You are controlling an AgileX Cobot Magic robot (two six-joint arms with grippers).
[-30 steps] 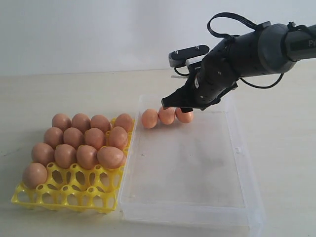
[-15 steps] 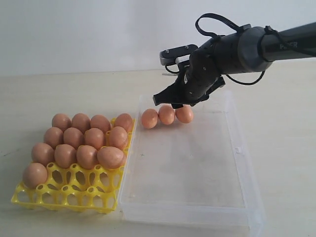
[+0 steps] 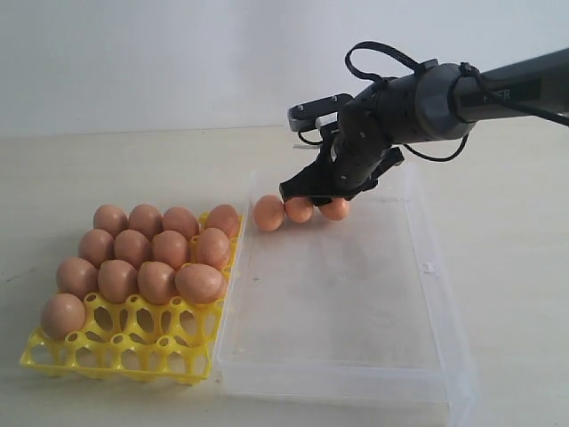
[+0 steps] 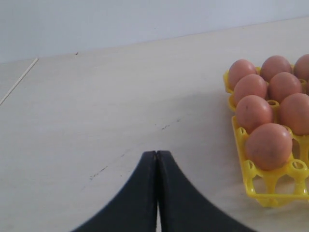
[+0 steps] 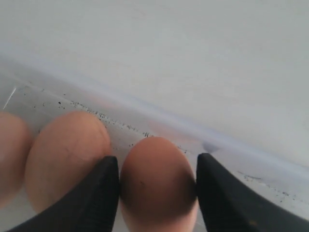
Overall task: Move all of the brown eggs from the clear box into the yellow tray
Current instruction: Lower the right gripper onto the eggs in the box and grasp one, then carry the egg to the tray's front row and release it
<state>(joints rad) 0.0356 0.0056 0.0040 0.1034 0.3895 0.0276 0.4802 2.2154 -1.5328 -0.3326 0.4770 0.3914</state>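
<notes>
The clear box (image 3: 356, 302) sits mid-counter (image 3: 107, 169), with the yellow tray (image 3: 116, 351) against its left edge carrying most of the brown eggs (image 3: 156, 253). My right arm (image 3: 427, 98) reaches in from the right, wrist bent down at the box's far edge. The right pincer (image 3: 316, 196) is apart, straddling the end egg (image 5: 157, 183) of three. The left pincer (image 4: 157, 159) is pressed together.

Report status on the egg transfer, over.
Left hand shut, by yellow tray. Right hand open, fingers astride end egg in clear box. Two more eggs beside it, nearest crowding one finger.
</notes>
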